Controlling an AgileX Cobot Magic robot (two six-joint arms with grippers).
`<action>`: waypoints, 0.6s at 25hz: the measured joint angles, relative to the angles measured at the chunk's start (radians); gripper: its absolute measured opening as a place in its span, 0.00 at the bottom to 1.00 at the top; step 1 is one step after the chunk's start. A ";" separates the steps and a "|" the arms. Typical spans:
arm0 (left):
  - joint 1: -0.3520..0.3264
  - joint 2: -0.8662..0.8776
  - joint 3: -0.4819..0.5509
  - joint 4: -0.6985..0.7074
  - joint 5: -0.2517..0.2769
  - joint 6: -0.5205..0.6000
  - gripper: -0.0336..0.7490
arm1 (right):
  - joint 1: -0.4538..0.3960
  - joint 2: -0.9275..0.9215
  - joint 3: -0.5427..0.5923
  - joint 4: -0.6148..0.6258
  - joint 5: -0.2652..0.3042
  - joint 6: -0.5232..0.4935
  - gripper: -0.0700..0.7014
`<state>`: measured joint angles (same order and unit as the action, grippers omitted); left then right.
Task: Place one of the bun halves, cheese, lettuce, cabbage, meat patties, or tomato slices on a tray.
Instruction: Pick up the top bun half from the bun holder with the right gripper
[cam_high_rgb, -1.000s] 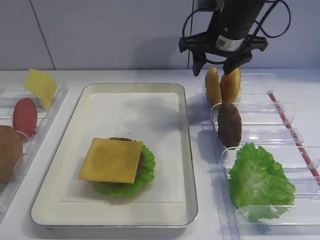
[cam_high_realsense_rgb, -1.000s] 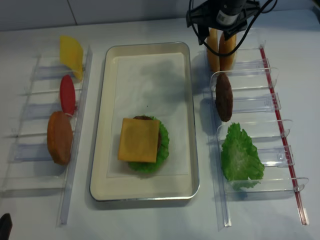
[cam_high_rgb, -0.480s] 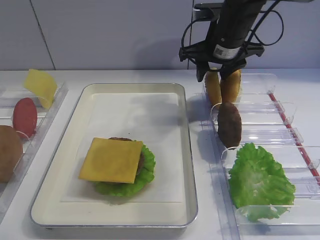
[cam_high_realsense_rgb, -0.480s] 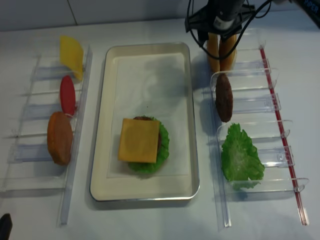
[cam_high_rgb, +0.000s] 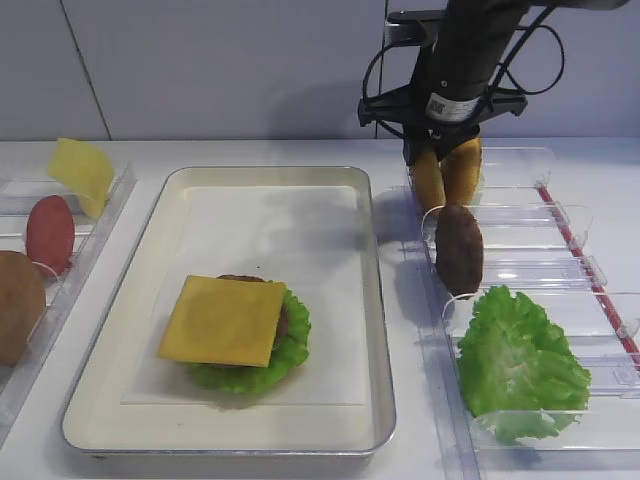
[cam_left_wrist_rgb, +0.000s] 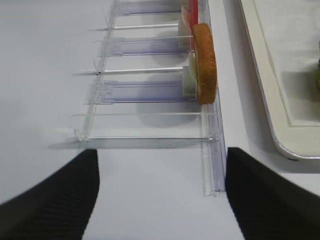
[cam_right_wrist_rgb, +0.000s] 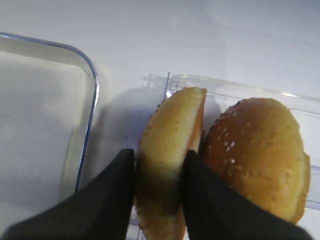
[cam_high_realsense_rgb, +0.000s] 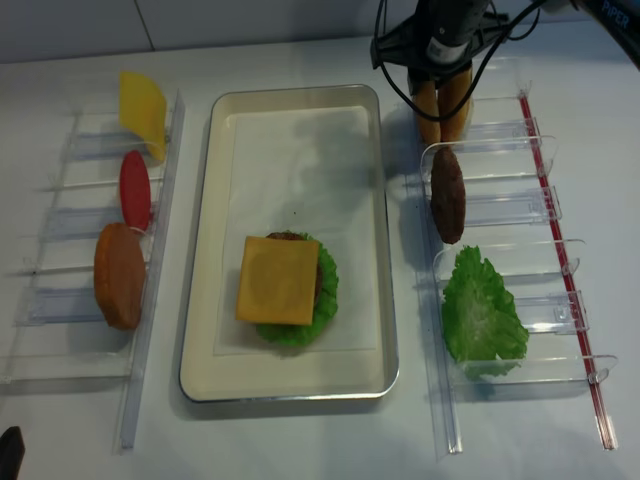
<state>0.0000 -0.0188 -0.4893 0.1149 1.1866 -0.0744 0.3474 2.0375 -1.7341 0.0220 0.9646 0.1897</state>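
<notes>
at the far right of the table (cam_high_rgb: 250, 150), in the far slot of the clear rack (cam_high_rgb: 520, 165), i have the right end effector (cam_right_wrist_rgb: 160, 172) clamped on the left of two bun halves (cam_right_wrist_rgb: 172, 150) that stand on edge side by side. the wrist view shows one dark finger on each face of that bun, pressed against it, so the grip is narrow and holding the bun. its neighbour (cam_right_wrist_rgb: 257, 150) stands just to the right, touching or nearly touching it.

i judge the bun light and probably a little springy, with a glossy crust that could slide between the pads if i lift fast. across the two flat faces, high on the disc, looks like the sound place to hold it, and that is where the fingers sit. i'd lift straight up so the neighbour and the rack wall don't catch.

the held bun is golden-brown, thin in profile, with pale sesame specks along its rim; the neighbour is domed and more heavily speckled.

the tray (cam_high_rgb: 372, 300) lies to the left, carrying a stack of lettuce (cam_high_rgb: 290, 350) and patty under a yellow cheese slice (cam_high_rgb: 222, 320) at its near end.

the left end effector (cam_left_wrist_rgb: 160, 195) hangs open over the left rack (cam_left_wrist_rgb: 150, 90), its fingers well apart, holding nothing.
</notes>
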 joint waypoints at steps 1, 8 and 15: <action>0.000 0.000 0.000 0.000 0.000 0.000 0.69 | 0.000 0.000 0.000 0.000 0.000 0.000 0.41; 0.000 0.000 0.000 0.000 0.000 0.000 0.69 | 0.000 0.002 -0.009 0.000 0.011 0.002 0.41; 0.000 0.000 0.000 0.000 0.000 0.000 0.69 | 0.000 0.015 -0.150 0.014 0.142 0.004 0.41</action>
<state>0.0000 -0.0188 -0.4893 0.1149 1.1866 -0.0744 0.3474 2.0523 -1.8838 0.0363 1.1062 0.1935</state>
